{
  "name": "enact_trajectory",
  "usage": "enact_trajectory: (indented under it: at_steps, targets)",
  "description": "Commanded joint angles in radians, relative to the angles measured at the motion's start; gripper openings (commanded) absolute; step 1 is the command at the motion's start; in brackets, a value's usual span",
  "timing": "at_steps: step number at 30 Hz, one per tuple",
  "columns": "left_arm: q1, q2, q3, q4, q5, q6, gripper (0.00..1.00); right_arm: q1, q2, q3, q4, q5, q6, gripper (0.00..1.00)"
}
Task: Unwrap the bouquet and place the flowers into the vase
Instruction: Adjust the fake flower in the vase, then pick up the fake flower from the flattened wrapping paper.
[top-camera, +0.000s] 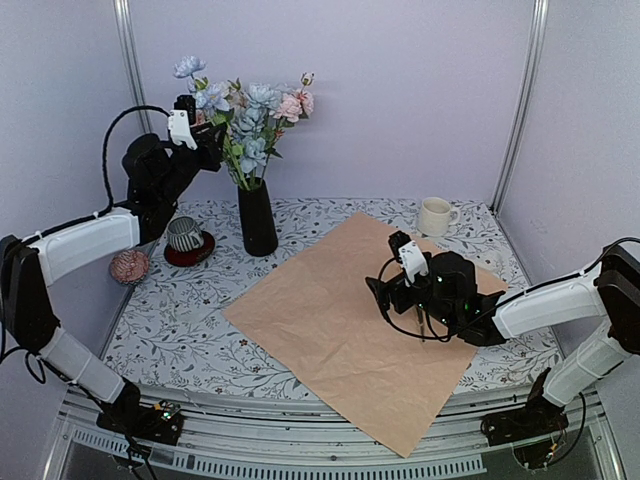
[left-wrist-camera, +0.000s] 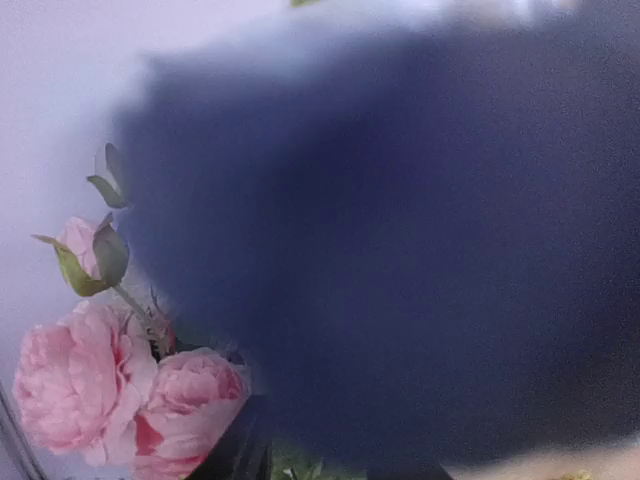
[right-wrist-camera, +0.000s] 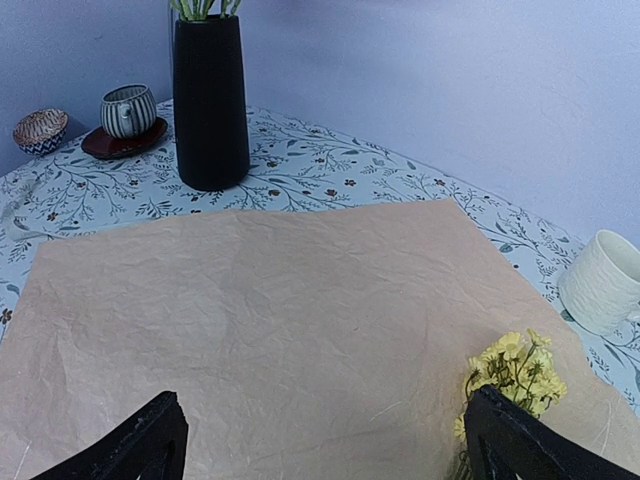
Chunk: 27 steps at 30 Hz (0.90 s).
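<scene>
The flowers (top-camera: 248, 115) stand in the black vase (top-camera: 257, 215) at the worktop's (top-camera: 180, 310) back left, with the left end effector (top-camera: 213, 135) up among the blooms; its jaws are slightly apart. The right end effector (right-wrist-camera: 325, 440) hangs over the spread paper (top-camera: 330, 320), jaws wide apart, a yellow sprig (right-wrist-camera: 515, 372) beside one finger.

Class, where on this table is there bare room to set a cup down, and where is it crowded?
Free: the left half of the paper, between the vase and the right hand; the near-left cloth, between the bowl and the paper; the strip between vase and mug. Crowded: back left, with vase, cup and bowl.
</scene>
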Motion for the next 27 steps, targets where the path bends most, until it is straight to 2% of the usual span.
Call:
enact_trajectory:
  at_steps: [1, 4, 8, 14, 18, 22, 26, 27]
  targets:
    - [0.010, -0.071, -0.064, -0.095, 0.006, -0.062, 0.45, -0.002, -0.007, 0.017, -0.027, 0.045, 0.002, 0.99]
    - [0.010, -0.139, -0.149, -0.081, 0.011, -0.094, 0.66, -0.002, -0.044, 0.001, -0.033, 0.074, 0.014, 0.99]
    - [0.008, -0.236, -0.220, -0.130, 0.020, -0.125, 0.80, -0.005, -0.106, 0.021, -0.142, 0.128, 0.105, 0.99]
    - [0.004, -0.389, -0.333, -0.244, 0.075, -0.219, 0.88, -0.007, -0.099, 0.193, -0.587, 0.116, 0.418, 0.99]
    - [0.000, -0.495, -0.431, -0.268, 0.174, -0.296, 0.93, -0.011, -0.086, 0.249, -0.783, 0.083, 0.512, 0.99]
    - [-0.041, -0.522, -0.514, -0.259, 0.289, -0.368, 0.98, -0.051, -0.083, 0.243, -0.878, 0.017, 0.553, 0.99]
    - [-0.116, -0.486, -0.548, -0.261, 0.302, -0.370, 0.98, -0.113, -0.104, 0.194, -0.877, -0.045, 0.584, 0.99]
    - [-0.132, -0.474, -0.548, -0.261, 0.299, -0.364, 0.98, -0.122, -0.114, 0.184, -0.872, -0.058, 0.588, 0.96]
